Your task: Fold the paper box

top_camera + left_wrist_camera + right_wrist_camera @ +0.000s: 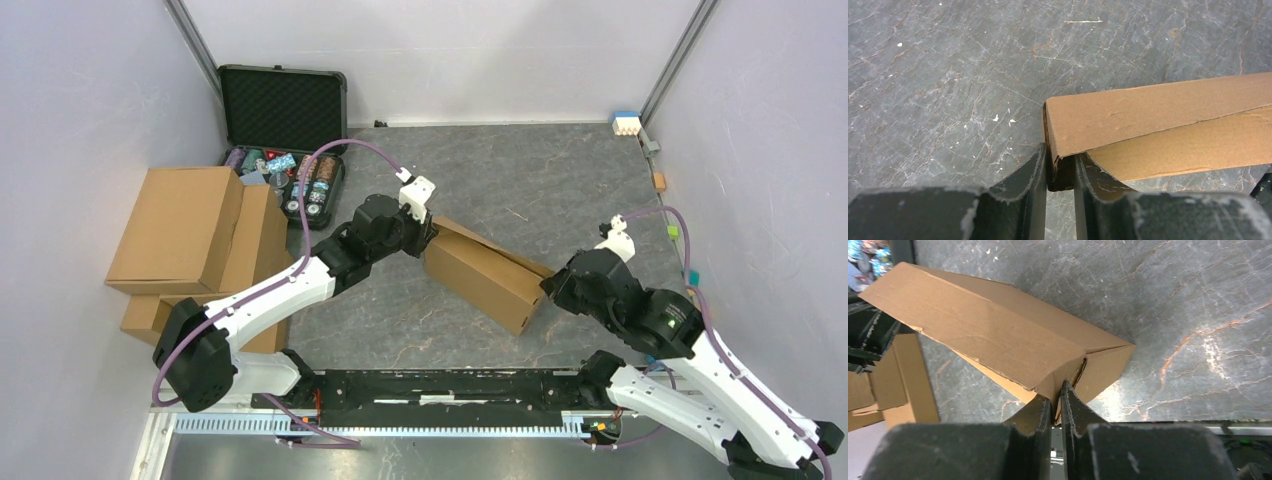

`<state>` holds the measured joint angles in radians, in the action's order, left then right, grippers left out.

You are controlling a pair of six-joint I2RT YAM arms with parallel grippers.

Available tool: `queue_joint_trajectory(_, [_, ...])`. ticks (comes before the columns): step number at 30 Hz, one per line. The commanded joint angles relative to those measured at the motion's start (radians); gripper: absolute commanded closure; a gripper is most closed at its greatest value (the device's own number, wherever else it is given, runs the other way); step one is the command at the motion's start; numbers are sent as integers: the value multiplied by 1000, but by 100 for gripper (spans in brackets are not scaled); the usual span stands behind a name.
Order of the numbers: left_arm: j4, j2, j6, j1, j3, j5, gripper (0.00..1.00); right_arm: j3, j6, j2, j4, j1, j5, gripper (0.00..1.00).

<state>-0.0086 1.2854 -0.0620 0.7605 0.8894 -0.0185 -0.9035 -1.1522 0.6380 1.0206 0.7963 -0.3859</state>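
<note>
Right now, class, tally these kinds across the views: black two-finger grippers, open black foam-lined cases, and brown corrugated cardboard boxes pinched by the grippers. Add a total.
Black two-finger grippers: 2 (left gripper, right gripper)
Open black foam-lined case: 1
Brown corrugated cardboard box, pinched at both ends: 1
Total: 4
</note>
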Motion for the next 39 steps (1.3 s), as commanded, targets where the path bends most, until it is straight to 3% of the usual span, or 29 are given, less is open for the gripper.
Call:
queue_joint_trajectory(1, [-84,12,56,10,-2,15,75,-125,64,60,5,3,-11,100])
queue_joint_trajectory(6, [-87,29,55,11,6,43,75,-152,99,72,30,3,-28,100])
queue_joint_trajectory(12, [-90,32,51,17,12,43,75,-72,66,36,2,3,-37,100])
queue_joint_trajectory(22, [-81,31,54,36,6,65,75,2,-79,8,-56,3,-15,100])
queue_joint_trajectory(33, [-83,29,53,38,11,63,75,-43,38,115,98,3,-85,100])
queue_joint_trajectory(39, [-90,19,45,43,13,77,75,32,66,150,70,3,-90,100])
